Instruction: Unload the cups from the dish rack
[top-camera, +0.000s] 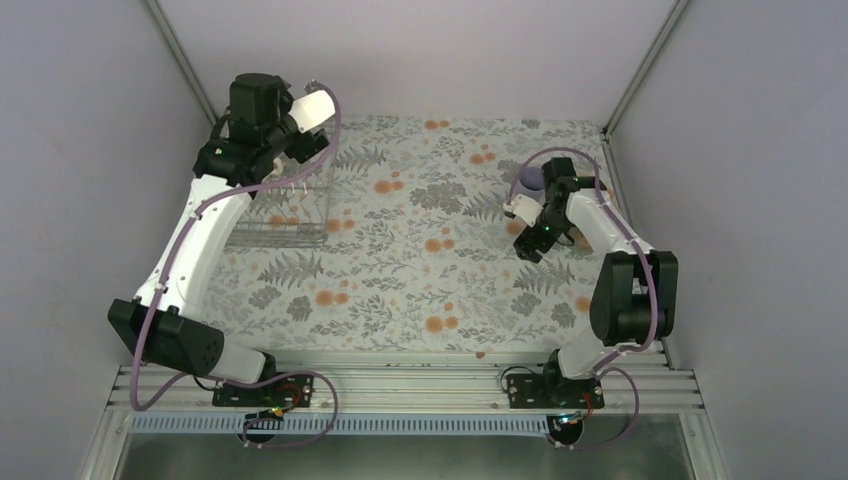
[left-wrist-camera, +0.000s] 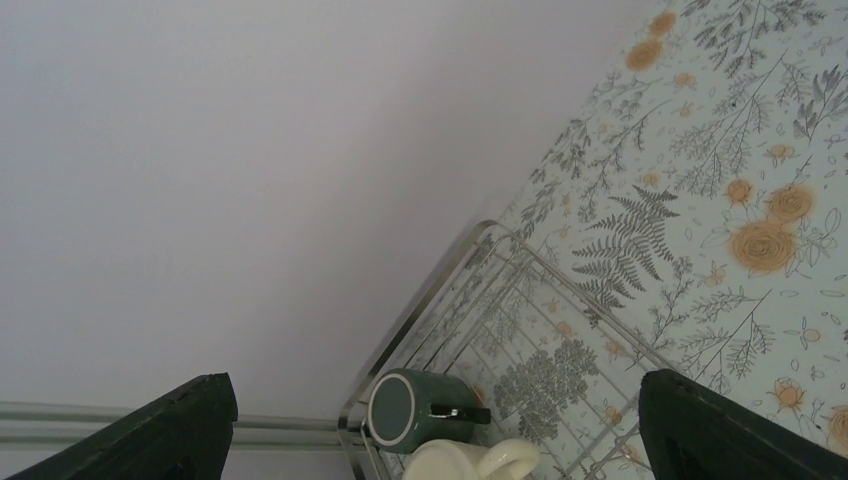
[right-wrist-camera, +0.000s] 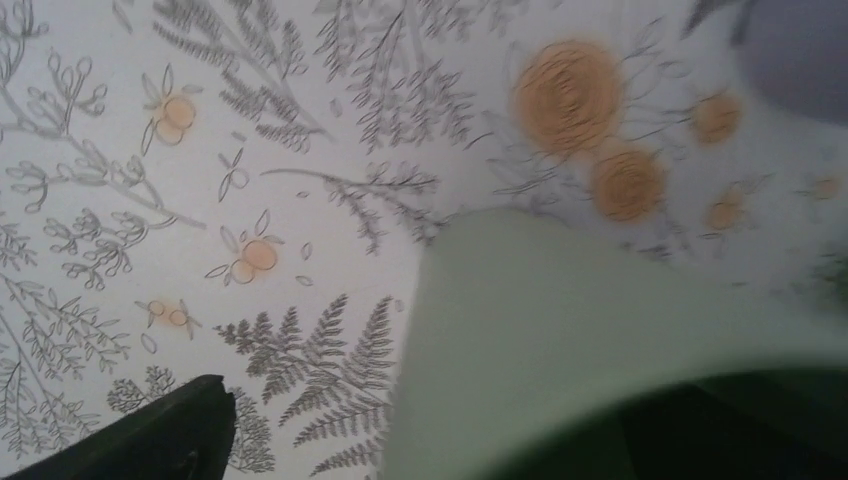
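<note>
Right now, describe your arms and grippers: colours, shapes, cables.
The left arm and right arm both have rounded white links joined by blocky black motor housings, and each stands on a black base. A mauve cable loops along each arm, and a white block sits at each wrist. The left gripper and right gripper have flat, near-black fingers. No markings are readable.

A pale tablecloth (top-camera: 420, 270) printed with grey ferns and orange flowers covers the table. Plain lilac-grey walls (top-camera: 450, 50) enclose it on three sides, with slim metal posts (top-camera: 181, 55) at the back corners. Ribbed aluminium rails (top-camera: 400, 385) run along the near edge.
</note>
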